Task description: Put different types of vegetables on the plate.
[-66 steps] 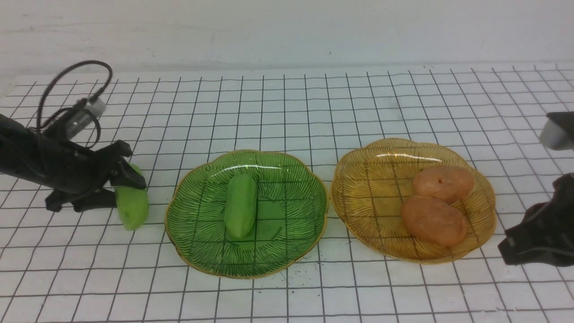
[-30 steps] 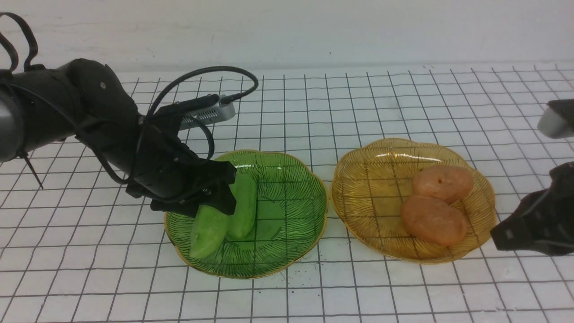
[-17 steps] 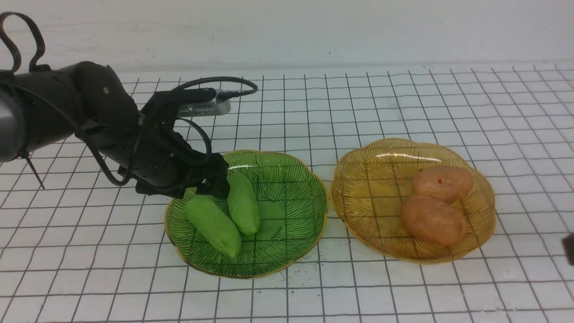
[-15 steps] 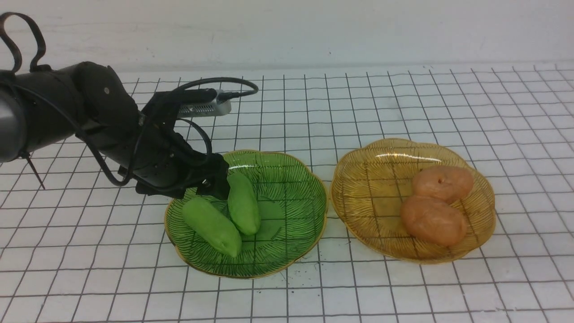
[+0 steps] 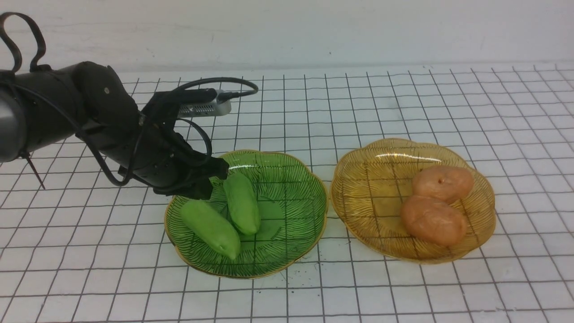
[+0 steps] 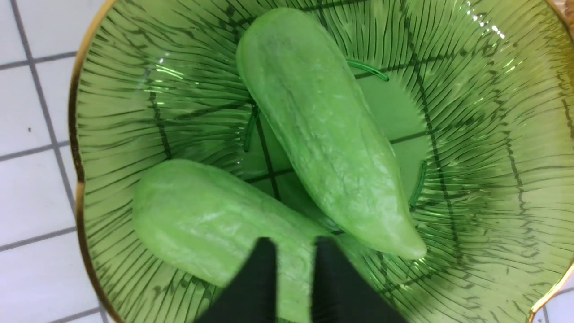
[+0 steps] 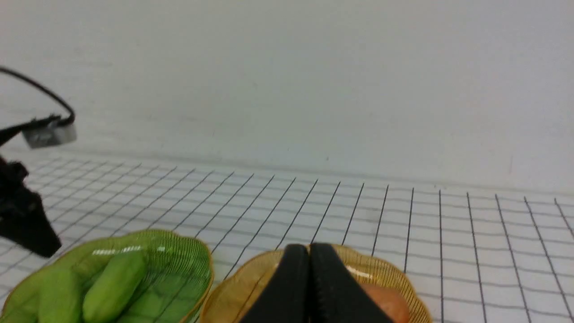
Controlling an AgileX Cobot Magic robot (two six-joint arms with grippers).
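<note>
Cucumber pieces [image 5: 242, 204] lie together in the green plate [image 5: 291, 188], the slanting piece [image 5: 210, 228] running far-left to near-right. Both potatoes [image 5: 432, 220] sit in the amber plate [image 5: 372, 193]. Left gripper [image 6: 293, 249], the nearer one, hangs close over the slanting piece's far-left end, fingers seemingly all but closed, gripping nothing. Right gripper [image 7: 308, 251] is closed and empty.

Left arm [image 5: 67, 107] is seen stretched in from the left edge, with the forearm sloped down toward the right and the near side. Left gripper [image 5: 215, 179] is pointed down and rightward. In the wrist view the left gripper [image 6: 293, 246] is shown with its black fingers [image 6: 258, 282] drawn almost together, a thin slit left between them and nothing clamped. Right gripper [image 7: 309, 249] is caught only in its own wrist view. It is aimed toward the far side, with its fingers [image 7: 287, 287] pressed flat together and nothing held.
</note>
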